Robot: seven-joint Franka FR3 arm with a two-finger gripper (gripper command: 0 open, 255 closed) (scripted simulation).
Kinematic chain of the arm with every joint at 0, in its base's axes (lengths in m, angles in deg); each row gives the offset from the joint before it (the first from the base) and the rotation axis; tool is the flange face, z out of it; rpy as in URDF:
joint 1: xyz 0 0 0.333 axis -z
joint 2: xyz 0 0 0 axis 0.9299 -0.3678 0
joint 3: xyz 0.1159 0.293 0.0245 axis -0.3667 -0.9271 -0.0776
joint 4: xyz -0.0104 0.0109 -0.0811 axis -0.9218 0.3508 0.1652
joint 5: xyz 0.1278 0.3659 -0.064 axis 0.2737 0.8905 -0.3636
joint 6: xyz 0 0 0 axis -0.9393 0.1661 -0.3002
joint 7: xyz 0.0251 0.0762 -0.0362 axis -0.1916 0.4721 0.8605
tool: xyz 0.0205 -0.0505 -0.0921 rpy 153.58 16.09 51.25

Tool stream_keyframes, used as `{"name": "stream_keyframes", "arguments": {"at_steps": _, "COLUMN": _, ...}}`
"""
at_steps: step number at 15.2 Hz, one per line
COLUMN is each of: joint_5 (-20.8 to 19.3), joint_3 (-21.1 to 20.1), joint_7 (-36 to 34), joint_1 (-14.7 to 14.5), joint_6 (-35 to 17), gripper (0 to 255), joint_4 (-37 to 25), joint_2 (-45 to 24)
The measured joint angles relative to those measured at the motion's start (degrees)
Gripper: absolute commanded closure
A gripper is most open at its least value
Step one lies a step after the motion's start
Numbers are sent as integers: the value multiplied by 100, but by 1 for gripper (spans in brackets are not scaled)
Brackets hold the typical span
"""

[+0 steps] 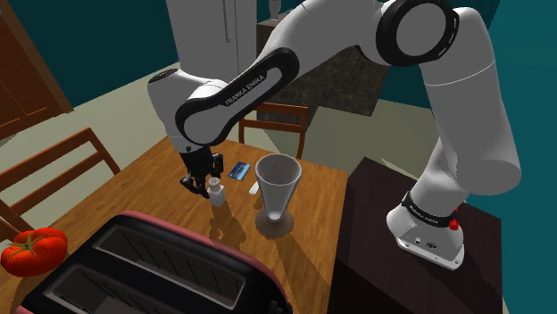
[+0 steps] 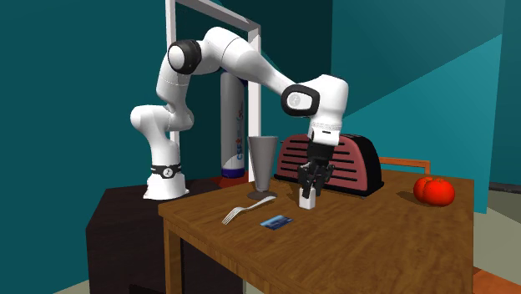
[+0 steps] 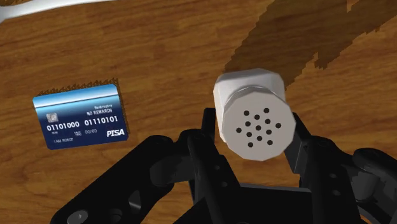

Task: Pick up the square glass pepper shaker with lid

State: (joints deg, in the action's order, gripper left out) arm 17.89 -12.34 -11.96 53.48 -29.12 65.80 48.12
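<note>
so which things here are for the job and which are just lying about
Job: white square pepper shaker with holed lid; black two-finger hand around it.
Lying about: blue bank card, grey cone-shaped cup, grey fork, red tomato, red-and-black toaster.

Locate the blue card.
Shoulder view: the blue card lies flat on the wooden table, just beyond the white shaker and left of the grey cone cup.

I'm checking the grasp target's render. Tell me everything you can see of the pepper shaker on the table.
The pepper shaker looks plain white, not glassy: a squarish body with rounded corners under a faceted lid pierced by dark holes. It stands upright on the wooden table, near a blue card, with the gripper straddling it.
</note>
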Motion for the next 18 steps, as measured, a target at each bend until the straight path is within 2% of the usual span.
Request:
{"name": "stream_keyframes", "arguments": {"at_steps": 8, "joint_5": 7, "joint_3": -4, "joint_7": 8, "joint_1": 8, "joint_6": 25, "gripper": 255, "joint_4": 0, "joint_2": 23}}
{"name": "stream_keyframes", "arguments": {"at_steps": 18, "joint_5": 143, "joint_3": -95, "joint_7": 62, "joint_1": 65, "joint_6": 545, "gripper": 255, "joint_4": -155, "joint_2": 404}}
